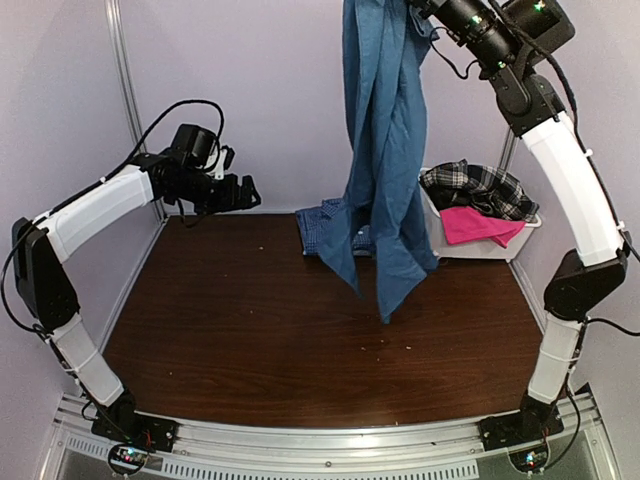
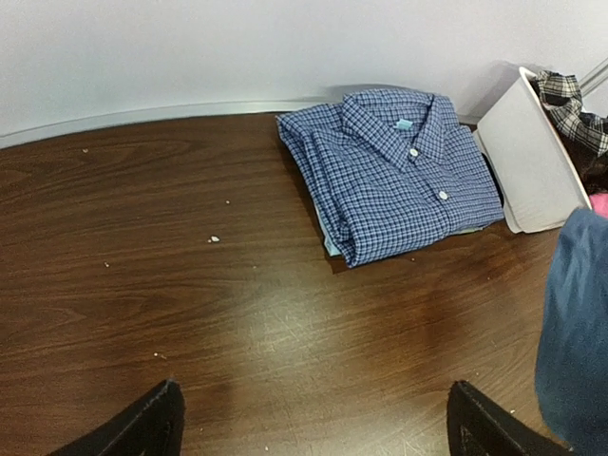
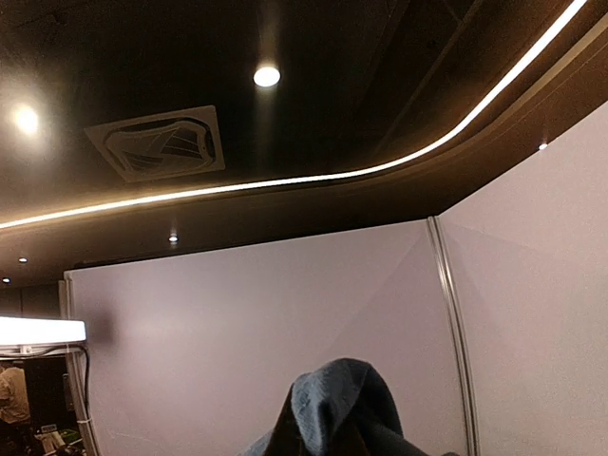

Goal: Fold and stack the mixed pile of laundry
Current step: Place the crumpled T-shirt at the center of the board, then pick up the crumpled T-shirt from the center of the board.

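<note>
Left tool [image 2: 313,429]: at 10 o'clock above the table [image 1: 250,330], fingers wide apart, gripping nothing.

Right tool [image 1: 424,10]: high up at 1 o'clock, clamped on the dark blue garment [image 1: 385,150]. The garment hangs full length over the table. I cannot tell whether its lowest tip touches the wood.

12 o'clock, back edge: folded blue checked shirt [image 2: 389,171], lying flat.

2 o'clock: white bin [image 1: 485,248], just beside the folded shirt. It holds the black-and-white plaid shirt [image 1: 480,185] and the pink piece [image 1: 470,225].

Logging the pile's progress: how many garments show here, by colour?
plain blue garment, hanging: 1
blue checked shirt, folded on table: 1
black-and-white plaid shirt, in bin: 1
pink piece, in bin: 1
pale blue-green garment, folded under the checked shirt: 1
Total: 5
</note>
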Tool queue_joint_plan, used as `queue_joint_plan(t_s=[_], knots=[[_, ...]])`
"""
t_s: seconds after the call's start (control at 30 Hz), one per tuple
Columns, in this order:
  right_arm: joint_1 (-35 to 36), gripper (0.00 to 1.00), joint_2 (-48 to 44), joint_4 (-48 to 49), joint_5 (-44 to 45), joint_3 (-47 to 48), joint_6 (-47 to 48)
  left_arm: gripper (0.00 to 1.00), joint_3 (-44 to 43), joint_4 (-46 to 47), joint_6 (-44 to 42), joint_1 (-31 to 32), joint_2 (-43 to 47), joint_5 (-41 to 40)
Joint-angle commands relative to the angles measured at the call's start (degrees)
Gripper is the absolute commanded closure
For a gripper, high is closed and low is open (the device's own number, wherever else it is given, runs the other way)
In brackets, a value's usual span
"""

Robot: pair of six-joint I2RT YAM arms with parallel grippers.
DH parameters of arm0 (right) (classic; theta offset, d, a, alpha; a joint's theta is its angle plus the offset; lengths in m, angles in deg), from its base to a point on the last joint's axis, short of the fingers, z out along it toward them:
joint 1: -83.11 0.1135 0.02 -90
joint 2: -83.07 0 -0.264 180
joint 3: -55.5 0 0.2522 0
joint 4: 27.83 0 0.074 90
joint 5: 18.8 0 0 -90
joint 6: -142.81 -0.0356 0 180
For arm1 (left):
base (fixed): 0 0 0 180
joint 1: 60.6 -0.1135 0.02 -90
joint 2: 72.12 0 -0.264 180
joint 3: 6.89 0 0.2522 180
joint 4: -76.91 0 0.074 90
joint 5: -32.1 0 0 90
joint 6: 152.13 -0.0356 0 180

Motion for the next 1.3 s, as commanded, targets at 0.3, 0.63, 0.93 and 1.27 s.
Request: queue_joint_plan(t_s=[0.3,0.63,0.93,1.27], knots=[[-9.81,1.0,-21.04,0.22,6.79,-33.66,-0.85,0.02,4.14,2.41,3.36,-2.52,6.69,-4.95],[-15.7,0.0,-45.7,-43.79,25.41,-75.03,13.66,0.02,15.29,-0.42,-0.85,-1.2,13.69,0.92],[-15.58,0.15,-46.78,-46.31,16.38,-86.22,16.33,0.02,26.68,-3.38,-2.17,13.6,16.31,6.83],[-14.37,0.25,-36.05,-40.52,2.79,-95.05,18.8,0.37,30.86,-4.8,2.32,17.11,-0.34,7.35]])
